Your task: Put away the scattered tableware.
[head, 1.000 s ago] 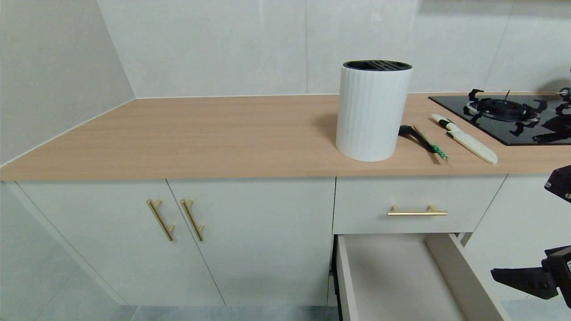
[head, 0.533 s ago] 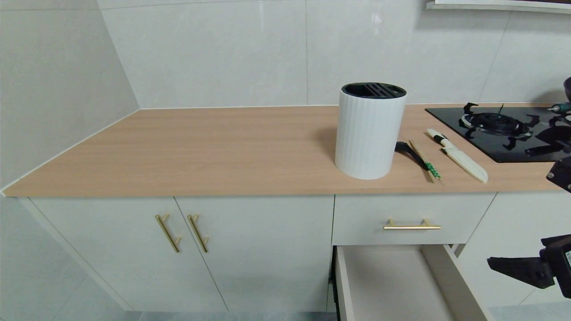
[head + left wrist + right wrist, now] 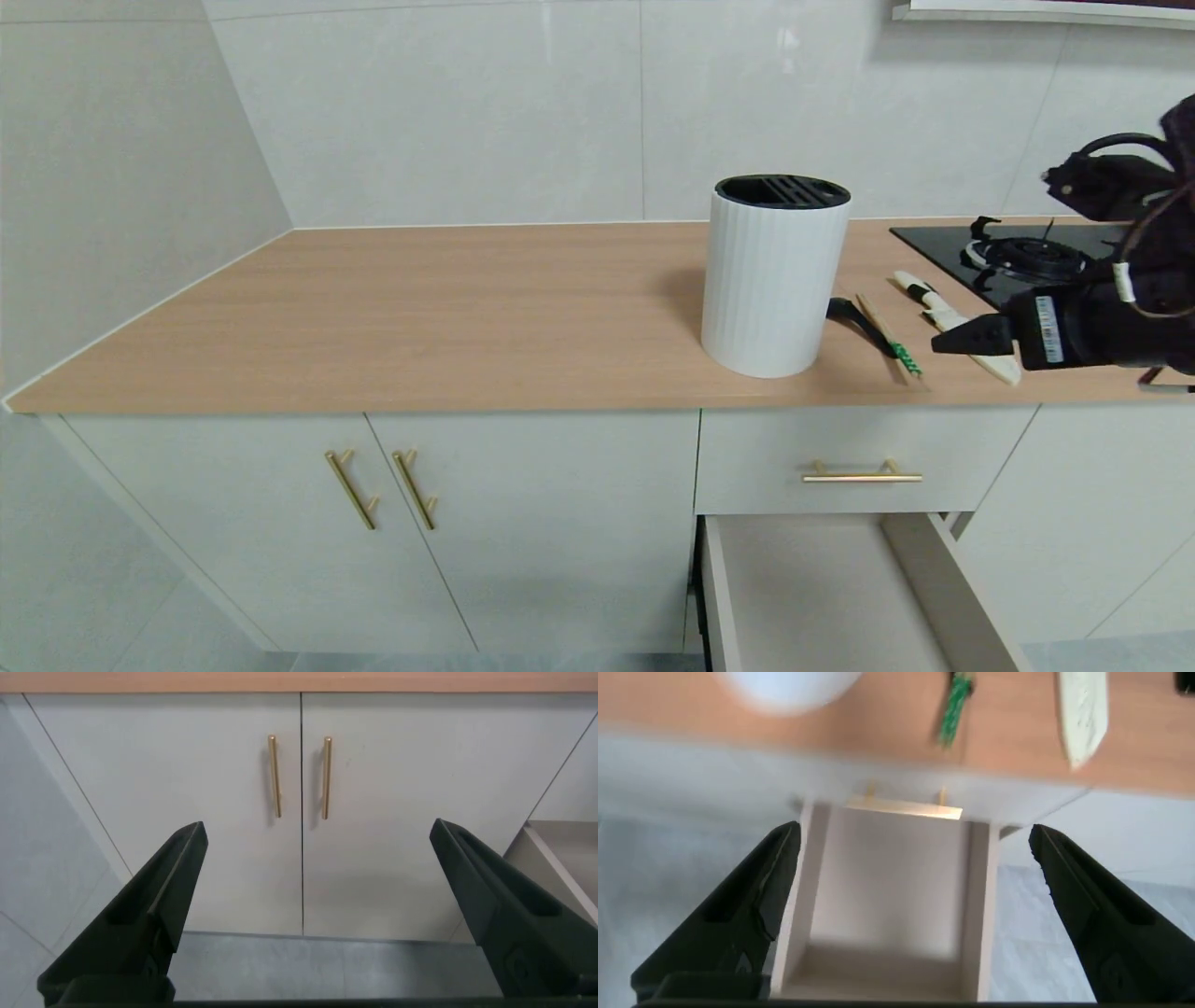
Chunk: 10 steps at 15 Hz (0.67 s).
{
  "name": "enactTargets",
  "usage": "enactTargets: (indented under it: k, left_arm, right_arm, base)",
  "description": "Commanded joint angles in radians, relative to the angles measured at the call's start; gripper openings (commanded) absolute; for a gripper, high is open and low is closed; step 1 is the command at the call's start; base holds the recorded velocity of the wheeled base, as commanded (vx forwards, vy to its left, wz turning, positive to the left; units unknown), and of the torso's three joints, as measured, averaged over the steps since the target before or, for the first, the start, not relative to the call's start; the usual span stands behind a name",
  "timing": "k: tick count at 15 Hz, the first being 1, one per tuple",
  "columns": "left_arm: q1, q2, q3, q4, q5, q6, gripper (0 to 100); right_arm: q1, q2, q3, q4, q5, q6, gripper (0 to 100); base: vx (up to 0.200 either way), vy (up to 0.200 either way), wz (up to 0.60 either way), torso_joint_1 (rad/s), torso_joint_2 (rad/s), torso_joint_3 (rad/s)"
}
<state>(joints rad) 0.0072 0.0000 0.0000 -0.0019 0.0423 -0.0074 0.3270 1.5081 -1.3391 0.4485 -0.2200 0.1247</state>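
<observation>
At the right of the head view the right gripper [image 3: 966, 338], jaws spread wide, hangs close by the white knife [image 3: 938, 310] lying on the table [image 3: 467, 317] beside the chopsticks [image 3: 892, 343] and holder [image 3: 773, 280], probably opened so in order to take the chopsticks next.

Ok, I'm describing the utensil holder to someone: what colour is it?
The holder is white, vertically ribbed, with a black slotted top; best in head view.
</observation>
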Motion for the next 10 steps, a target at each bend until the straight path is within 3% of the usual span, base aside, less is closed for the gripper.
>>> enactTargets:
  k: [1, 5, 10]
  left_arm:
    - [0.000, 0.000, 0.000, 0.000, 0.001, 0.000, 100]
    - [0.000, 0.000, 0.000, -0.001, 0.001, 0.000, 100]
    - [0.000, 0.000, 0.000, 0.000, 0.001, 0.000, 100]
  right_arm:
    - [-0.046, 0.196, -0.060, -0.011, 0.008, 0.021, 100]
    - [-0.123, 0.311, -0.077, -0.131, 0.005, 0.021, 100]
    - [-0.121, 0.360, -0.078, -0.166, 0.004, 0.023, 100]
  base:
    - [0.000, 0.000, 0.00, 0.000, 0.00, 0.000]
    - [0.000, 0.000, 0.00, 0.000, 0.00, 0.000]
    - [0.000, 0.000, 0.00, 0.000, 0.00, 0.000]
